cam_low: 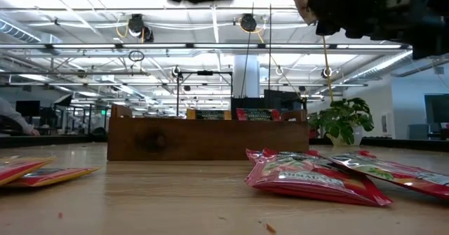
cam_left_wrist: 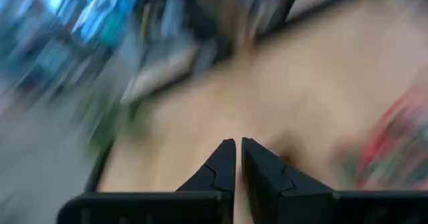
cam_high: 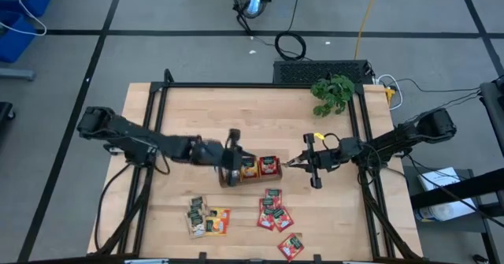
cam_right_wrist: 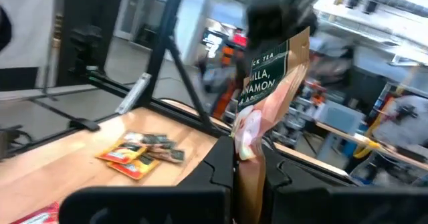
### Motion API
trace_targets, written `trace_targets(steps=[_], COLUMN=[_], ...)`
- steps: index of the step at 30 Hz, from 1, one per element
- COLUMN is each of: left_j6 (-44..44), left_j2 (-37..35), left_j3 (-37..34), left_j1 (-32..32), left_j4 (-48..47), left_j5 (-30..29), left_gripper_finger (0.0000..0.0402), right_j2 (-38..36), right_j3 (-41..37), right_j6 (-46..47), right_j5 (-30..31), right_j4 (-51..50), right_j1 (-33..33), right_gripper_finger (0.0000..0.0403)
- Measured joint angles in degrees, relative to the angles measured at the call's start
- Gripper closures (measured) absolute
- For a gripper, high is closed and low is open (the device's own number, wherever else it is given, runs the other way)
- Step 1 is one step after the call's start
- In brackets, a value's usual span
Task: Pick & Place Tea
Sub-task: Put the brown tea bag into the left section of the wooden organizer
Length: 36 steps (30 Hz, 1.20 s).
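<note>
Tea sachets (cam_high: 274, 214) — small flat squares, red with green marks — lie in a loose cluster on the near part of the table, one more (cam_high: 290, 246) apart at the front edge. A second group, dark green and orange (cam_high: 204, 219), sits to the left of them. In the low view the red packets look crinkled and glossy. More sachets stand upright inside the brown tray (cam_high: 250, 169), orange and red side by side.

Right gripper (cam_right_wrist: 249, 158) — fingers clamped on one sachet (cam_right_wrist: 269, 97) with a dark green top and pale printed lower half, held upright in the air just to the right of the tray.

Left gripper (cam_left_wrist: 239, 158) — fingers nearly together, only a thin slit between them, nothing between them; it hangs over the tray's left end.

Table (cam_high: 197, 114): light wood planks inside a black frame. Around it a grey floor with dark lines and cables; the low view shows an open hall with ceiling lights.

A leafy plant (cam_high: 332, 93) stands at the far right corner, well apart from the tea.
</note>
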Motion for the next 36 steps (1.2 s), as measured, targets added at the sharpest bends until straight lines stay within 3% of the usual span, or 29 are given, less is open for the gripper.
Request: trace_targets(steps=[4,6,8,11,15,20,26,36], left_j6=[-6.8,-11.3,-13.7,-10.9,-6.2,-9.9,-11.7,-12.2], left_j2=[-2.6,-2.7,-2.4,-1.3,0.8,4.3,4.7,4.7], left_j3=[0.1,0.3,0.1,-0.7,-1.9,-1.8,-1.9,-1.8], left_j1=[6.9,10.0,11.0,8.9,4.4,0.7,-0.8,-2.7], left_j4=[12.6,15.7,14.5,13.2,16.4,21.5,20.8,16.7], left_j5=[27.0,34.5,36.4,34.1,22.3,10.8,11.3,9.2], left_gripper_finger=[0.0357,0.0356,0.0355,0.0355,0.0355,0.0355,0.0339,0.022], right_j2=[0.0,0.0,0.0,0.0,0.9,6.3,12.5,14.7], right_j3=[0.0,0.0,0.0,0.0,0.4,5.1,9.5,11.9], right_j6=[0.1,0.1,-0.6,-2.3,-4.1,-6.9,-12.3,-12.4], right_j5=[-2.2,-1.9,-1.9,-0.6,7.6,9.1,15.9,15.9], right_j4=[0.5,1.3,2.1,4.7,5.5,5.5,4.7,3.3], right_j1=[0.0,0.7,1.9,3.9,6.1,8.3,10.2,10.0], right_gripper_finger=[0.0396,0.0396,0.0396,0.0396,0.0396,0.0396,0.0396,0.0396])
